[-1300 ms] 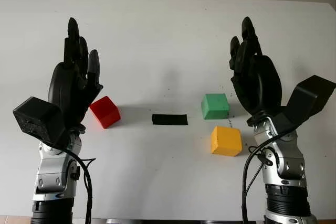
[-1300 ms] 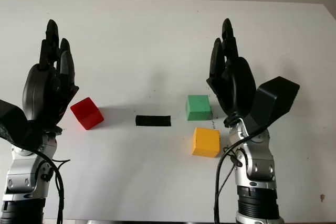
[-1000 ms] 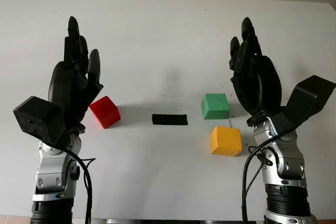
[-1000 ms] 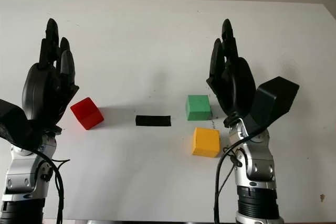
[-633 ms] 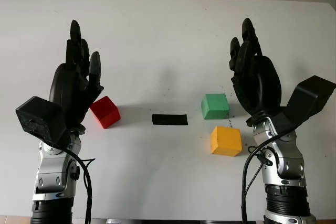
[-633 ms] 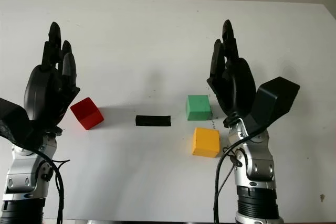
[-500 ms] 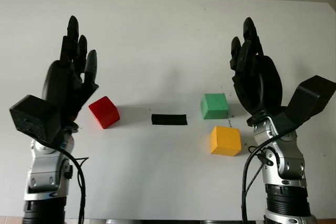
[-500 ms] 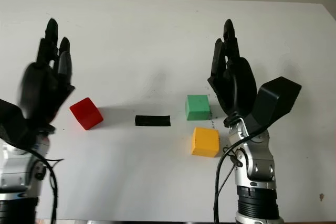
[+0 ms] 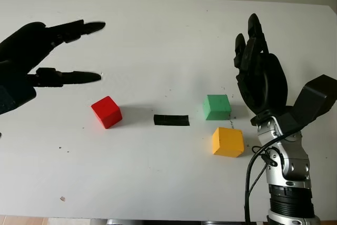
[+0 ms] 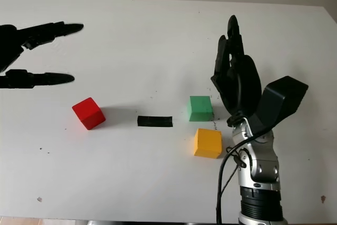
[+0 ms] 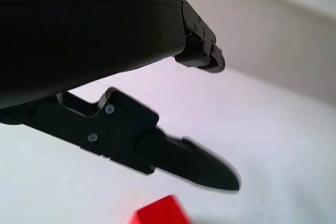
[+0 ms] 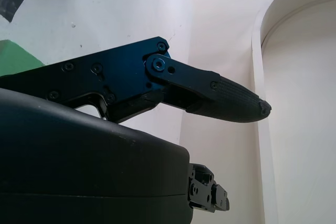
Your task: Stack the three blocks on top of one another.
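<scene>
Presently three smooth cube blocks sit on the matte white desk [image 9: 158, 35]: red block [image 9: 106, 112] below the empty left hand [image 9: 31, 61], fingers extended; green block [image 9: 217, 107] and yellow block [image 9: 227, 141] just beside the empty, upright right hand [image 9: 259, 80]. One flat black strip [image 9: 171, 120] lies between red and green.

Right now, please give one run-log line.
left hand open, above red block | right hand open, beside green block | nothing stacked
</scene>
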